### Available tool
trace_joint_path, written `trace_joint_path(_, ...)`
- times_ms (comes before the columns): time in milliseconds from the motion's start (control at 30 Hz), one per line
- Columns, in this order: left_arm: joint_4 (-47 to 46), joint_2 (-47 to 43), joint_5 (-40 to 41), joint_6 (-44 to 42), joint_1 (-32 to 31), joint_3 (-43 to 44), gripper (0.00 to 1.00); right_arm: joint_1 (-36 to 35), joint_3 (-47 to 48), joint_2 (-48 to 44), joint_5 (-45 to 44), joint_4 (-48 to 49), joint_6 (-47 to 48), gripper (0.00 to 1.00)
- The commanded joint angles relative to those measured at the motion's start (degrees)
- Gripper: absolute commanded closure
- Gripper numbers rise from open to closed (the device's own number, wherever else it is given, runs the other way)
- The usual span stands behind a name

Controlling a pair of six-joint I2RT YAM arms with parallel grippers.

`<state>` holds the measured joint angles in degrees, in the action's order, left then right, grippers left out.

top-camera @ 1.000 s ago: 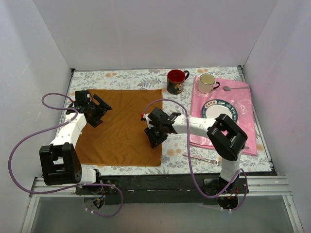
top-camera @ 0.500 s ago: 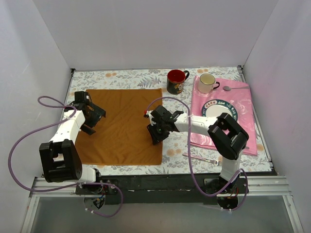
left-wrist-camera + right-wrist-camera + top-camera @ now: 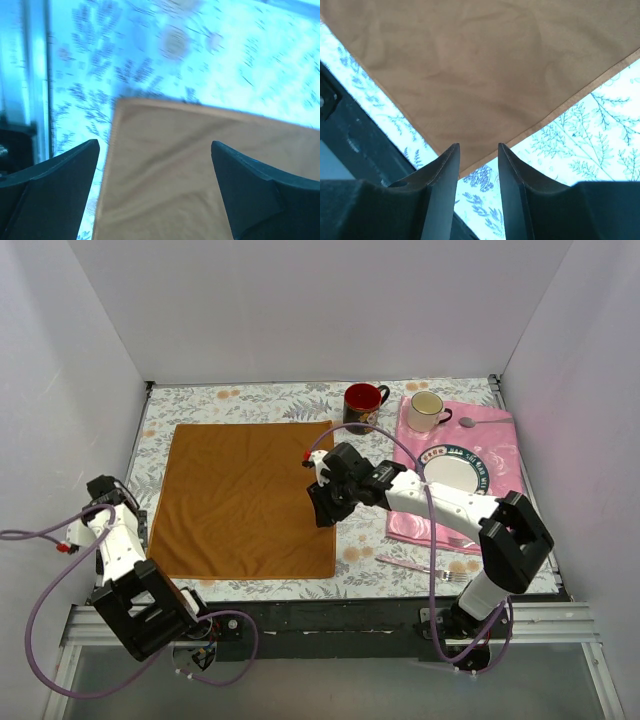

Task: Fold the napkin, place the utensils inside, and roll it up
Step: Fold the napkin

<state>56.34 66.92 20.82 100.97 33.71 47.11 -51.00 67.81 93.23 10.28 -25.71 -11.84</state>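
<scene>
The rust-orange napkin lies spread flat on the floral tablecloth. My left gripper is off the cloth at the table's left edge. In the left wrist view it is wide open, with a napkin corner below and nothing between the fingers. My right gripper hovers over the napkin's right edge. Its jaws stand a little apart and empty, above a napkin corner. One silver fork lies on the tablecloth in front of the pink cloth, right of the napkin.
A pink floral cloth on the right carries a plate, a cream mug and a spoon. A dark red mug stands behind the napkin. White walls enclose the table; a metal rail runs along the front.
My left arm has pulled back off the napkin to the table's left edge, jaws widening. My right gripper rose above the napkin's edge, with its jaws a little wider.
</scene>
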Motion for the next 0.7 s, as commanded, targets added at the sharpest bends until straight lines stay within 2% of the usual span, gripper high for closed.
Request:
trace_joint_path(0,0.9,-0.5,3.8,2.0,4.8,-1.4,0.04,0.2,-2.2,-3.7,3.1,-1.0,0.4,0.55)
trace_joint_path(133,-0.3,-0.6,2.8,3.1,7.9,-2.8,0.04,0.2,-3.7,-6.0,2.4,-1.1,1.1,0.55)
trace_joint_path(233,-6.6,-3.5,1.3,0.9,8.5,-7.4,0.09,0.2,-4.7,-7.7,1.1,-0.7,1.3,0.55)
trace_joint_path(333,-10.8,-5.6,-1.4,-0.4,8.6,-9.4,0.09,0.2,-5.3,-8.6,1.2,-0.3,1.5,0.55)
trace_joint_path(667,-14.1,-7.2,-0.4,1.8,8.6,-13.6,0.21,0.3,-5.8,-8.7,1.8,0.1,1.7,0.55)
